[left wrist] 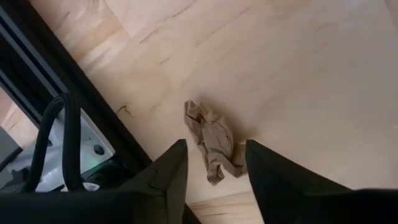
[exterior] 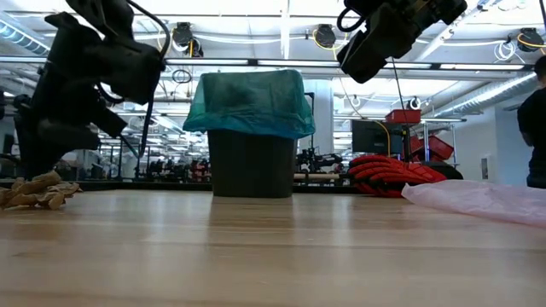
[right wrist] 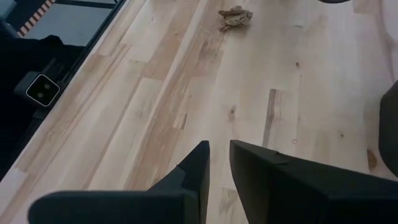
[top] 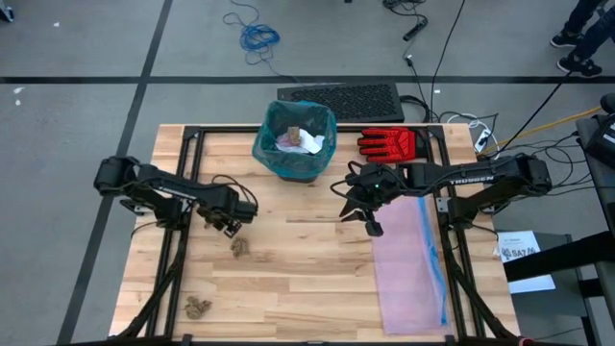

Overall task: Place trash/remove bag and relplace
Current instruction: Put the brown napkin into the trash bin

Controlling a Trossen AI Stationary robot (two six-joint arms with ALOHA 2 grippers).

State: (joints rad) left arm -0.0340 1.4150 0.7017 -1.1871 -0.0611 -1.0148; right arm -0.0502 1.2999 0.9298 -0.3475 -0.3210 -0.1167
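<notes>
Brown paper wads are what remains of the trash on the table: one wad lies toward the left side, directly under the left gripper, and a second wad sits near the front-left corner; more scraps, white and brown, already lie inside the bin, which stands at the middle of the back edge with the teal bag folded over its rim. The left gripper hangs just above the nearer wad with its fingers partly open, one to each side of the paper and nothing between them but air; in the left wrist view the wad shows in the gap, apart from both fingers. The right gripper hovers over the middle of the table, its fingers drawn close with only a thin slit left and nothing held; beside it, along the right edge, lies the pink bag, and a red glove rests at the back edge right of the bin. The step in hand looks like collecting loose trash; the next move probably calls for lowering the left gripper onto the wad, closing on it, then carrying it to the bin.
</notes>
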